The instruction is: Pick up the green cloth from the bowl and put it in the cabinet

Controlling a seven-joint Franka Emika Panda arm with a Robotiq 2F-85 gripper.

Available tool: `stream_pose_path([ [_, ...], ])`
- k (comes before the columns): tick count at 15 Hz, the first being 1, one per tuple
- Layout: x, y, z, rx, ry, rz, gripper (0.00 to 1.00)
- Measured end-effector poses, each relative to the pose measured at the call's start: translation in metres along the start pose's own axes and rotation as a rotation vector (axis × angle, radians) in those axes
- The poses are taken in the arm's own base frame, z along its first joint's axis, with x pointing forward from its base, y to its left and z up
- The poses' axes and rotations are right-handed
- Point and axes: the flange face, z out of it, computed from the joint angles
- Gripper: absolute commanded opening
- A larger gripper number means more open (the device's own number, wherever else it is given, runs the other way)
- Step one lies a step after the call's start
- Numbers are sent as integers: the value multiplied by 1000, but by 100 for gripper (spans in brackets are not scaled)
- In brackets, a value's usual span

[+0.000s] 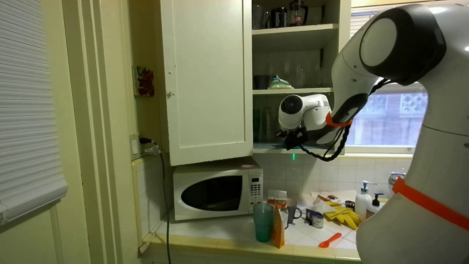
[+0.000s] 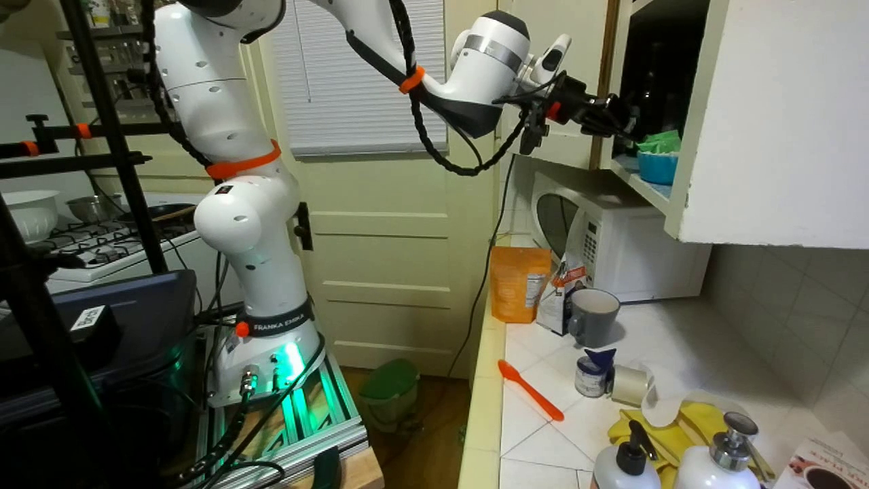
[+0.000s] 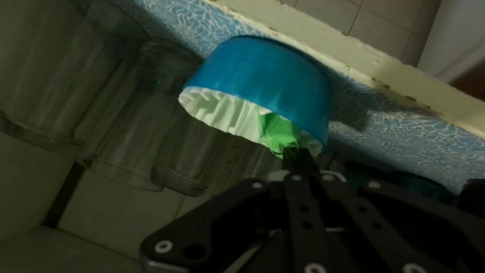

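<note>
The blue bowl [image 3: 261, 72] stands on the patterned bottom shelf [image 3: 409, 129] of the open cabinet [image 1: 295, 29]. It also shows in an exterior view [image 2: 657, 168]. A pleated pale liner [image 3: 223, 110] lines it. The green cloth [image 3: 278, 131] lies in the bowl and reaches up to its rim; it also shows in an exterior view [image 2: 658, 142]. My gripper [image 3: 292, 149] is shut, with its dark fingertips together on the cloth's edge at the rim. The fingertips seem to pinch the cloth, though the contact is dark. In an exterior view the gripper [image 2: 628, 123] is just above the bowl.
Clear glasses [image 3: 151, 113] stand beside the bowl on the shelf. An open cabinet door flanks the opening. A microwave [image 1: 216, 190] stands below, with a mug [image 2: 594, 316], an orange pouch [image 2: 521, 285] and yellow gloves [image 2: 679, 431] on the counter.
</note>
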Motion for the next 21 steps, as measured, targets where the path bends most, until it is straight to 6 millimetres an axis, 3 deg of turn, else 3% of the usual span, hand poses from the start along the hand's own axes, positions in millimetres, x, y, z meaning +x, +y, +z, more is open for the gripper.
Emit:
stream_pose_path([
  [14, 23, 13, -3, -129, 207, -48, 0],
  [21, 41, 12, -29, -145, 295, -41, 0],
])
